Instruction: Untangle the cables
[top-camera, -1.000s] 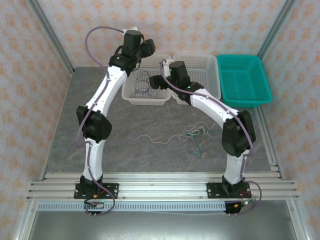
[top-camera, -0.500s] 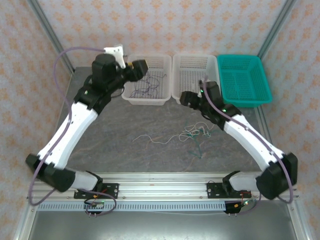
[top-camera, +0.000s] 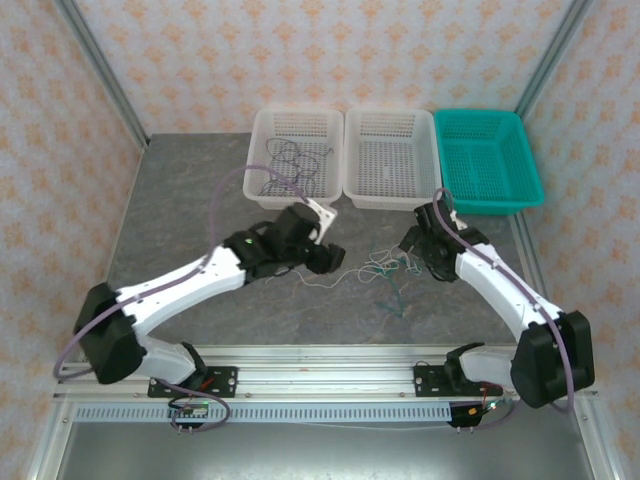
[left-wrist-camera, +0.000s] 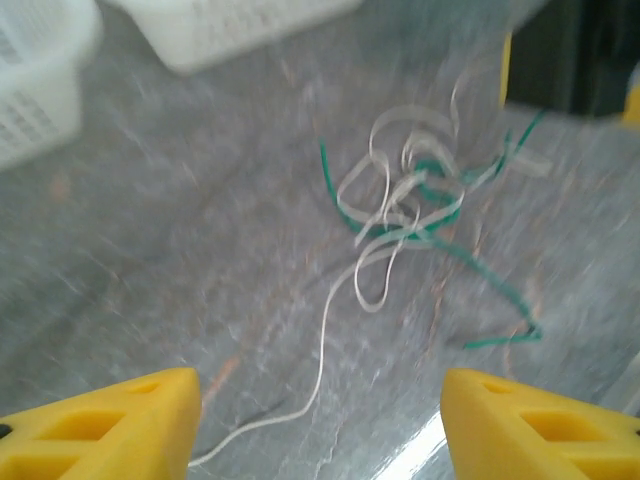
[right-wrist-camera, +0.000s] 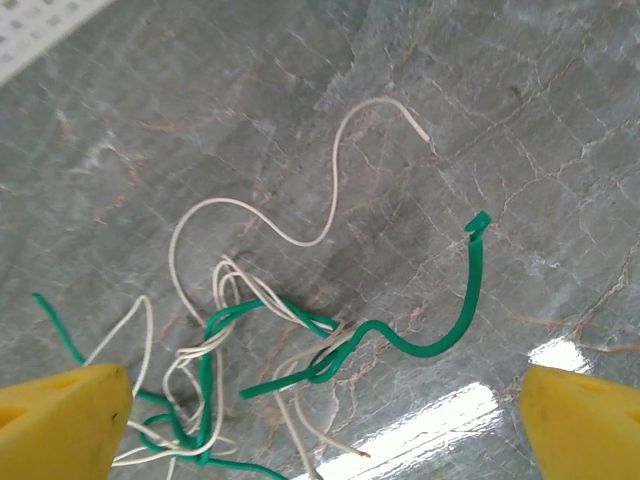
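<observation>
The white cable (top-camera: 372, 268) and the green cable (top-camera: 392, 295) lay knotted together on the grey marbled table (top-camera: 180, 220), in the open stretch in front of the baskets and between the two arms. In the left wrist view the white cable (left-wrist-camera: 385, 215) looped several times through the green cable (left-wrist-camera: 440, 200), and one loose white strand ran from the knot toward the camera. In the right wrist view the green cable (right-wrist-camera: 430, 345) curled out to a free end that lifted up to the right, while the white cable (right-wrist-camera: 300, 240) snaked away from the knot to its own free end above. A dark cable (top-camera: 290, 165) lay coiled apart from them inside the left white basket (top-camera: 292, 202). The middle white basket (top-camera: 390, 160) stood just beside that one, with a teal basket (top-camera: 490, 160) at its right. The left gripper (top-camera: 330, 258) hung just left of the knot, its yellow fingers (left-wrist-camera: 120, 415) spread wide with nothing between them. The right gripper (top-camera: 412, 240) hovered just right of the knot, its yellow fingers (right-wrist-camera: 60, 420) likewise parted and gripping nothing.
</observation>
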